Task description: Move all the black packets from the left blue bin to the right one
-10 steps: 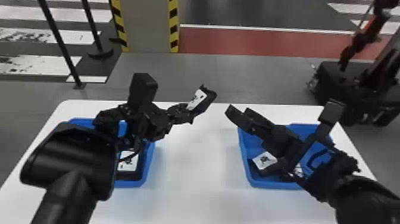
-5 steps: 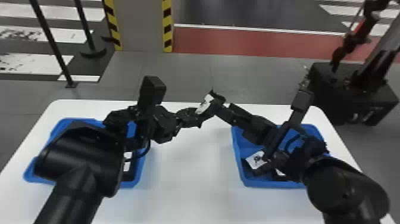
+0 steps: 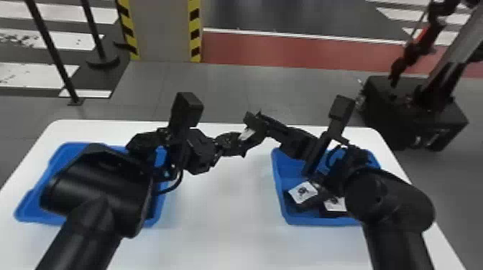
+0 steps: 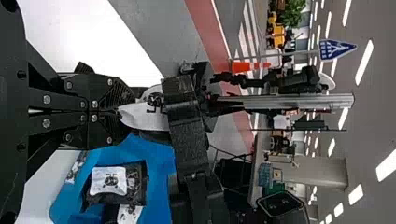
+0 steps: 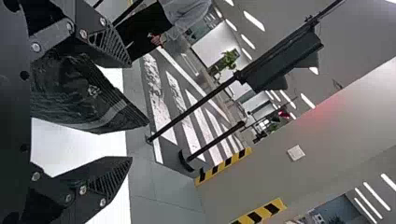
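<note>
Above the middle of the table, my left gripper (image 3: 241,143) is shut on a black packet (image 3: 247,134) with a white label. Its fingers (image 4: 100,91) pinch one end of this packet (image 4: 145,115) in the left wrist view; the left gripper (image 4: 125,111) faces the other arm's gripper. My right gripper (image 3: 261,124) meets it from the right. In the right wrist view the right gripper (image 5: 131,112) is open, with the packet (image 5: 86,95) between its fingers, nearer one of them. More labelled packets (image 3: 303,192) lie in the right blue bin (image 3: 280,201).
The left blue bin (image 3: 25,212) stands on the white table (image 3: 219,222), largely covered by my left arm. Beyond the table are barrier posts, a striped pillar (image 3: 163,28) and another black machine (image 3: 413,111) on the floor.
My right gripper has moved left and my left one slightly right, closing the gap between them. The held packet is now between the right gripper's fingers.
</note>
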Action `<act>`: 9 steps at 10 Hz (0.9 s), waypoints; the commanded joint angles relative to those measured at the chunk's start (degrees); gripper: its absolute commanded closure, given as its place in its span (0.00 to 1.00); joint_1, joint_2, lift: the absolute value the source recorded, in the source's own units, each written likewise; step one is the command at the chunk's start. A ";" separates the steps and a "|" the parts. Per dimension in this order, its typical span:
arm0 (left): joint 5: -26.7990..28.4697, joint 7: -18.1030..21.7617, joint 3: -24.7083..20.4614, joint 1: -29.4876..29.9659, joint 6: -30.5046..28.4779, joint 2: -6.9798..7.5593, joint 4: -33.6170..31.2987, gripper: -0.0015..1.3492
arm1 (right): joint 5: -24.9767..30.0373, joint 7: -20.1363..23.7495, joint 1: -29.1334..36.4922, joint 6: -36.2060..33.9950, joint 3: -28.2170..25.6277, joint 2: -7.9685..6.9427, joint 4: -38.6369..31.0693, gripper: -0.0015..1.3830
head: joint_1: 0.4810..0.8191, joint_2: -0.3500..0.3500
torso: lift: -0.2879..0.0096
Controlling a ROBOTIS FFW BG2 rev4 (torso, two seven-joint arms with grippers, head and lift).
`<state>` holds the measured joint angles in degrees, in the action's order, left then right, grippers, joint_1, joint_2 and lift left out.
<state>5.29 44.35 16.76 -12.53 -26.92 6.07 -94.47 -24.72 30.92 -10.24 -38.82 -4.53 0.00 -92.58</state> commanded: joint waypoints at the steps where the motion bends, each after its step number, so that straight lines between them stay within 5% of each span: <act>1: -0.02 0.03 -0.32 0.15 0.07 0.09 0.04 0.90 | 0.37 -1.04 1.38 0.01 -0.04 -0.05 -1.98 0.82 | 0.63 0.36 | 0.60; 4: -0.54 -0.41 -1.91 1.13 1.05 -0.18 0.04 0.87 | -4.64 -2.89 6.72 1.14 0.04 -0.05 -5.64 0.82 | 0.63 0.36 | 0.60; 5: -1.16 -0.93 -2.70 1.69 1.33 -0.27 0.04 0.83 | -5.08 -2.62 7.57 1.98 0.04 -0.05 -5.92 0.93 | 0.63 0.36 | 0.60; 7: -1.86 -2.43 -4.19 3.24 2.04 -0.62 0.04 0.60 | -8.59 -2.45 8.83 4.93 0.04 -0.05 -6.06 0.92 | 0.63 0.37 | 0.60; 9: -2.04 -2.43 -5.77 4.93 1.33 -0.62 -0.10 0.21 | -12.37 -2.36 9.40 8.17 -1.10 -0.05 -6.06 0.92 | 0.63 0.39 | 0.60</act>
<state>3.32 41.89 11.39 -8.07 -25.44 5.41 -94.53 -36.18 28.57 -0.97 -31.60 -5.23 0.01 -98.64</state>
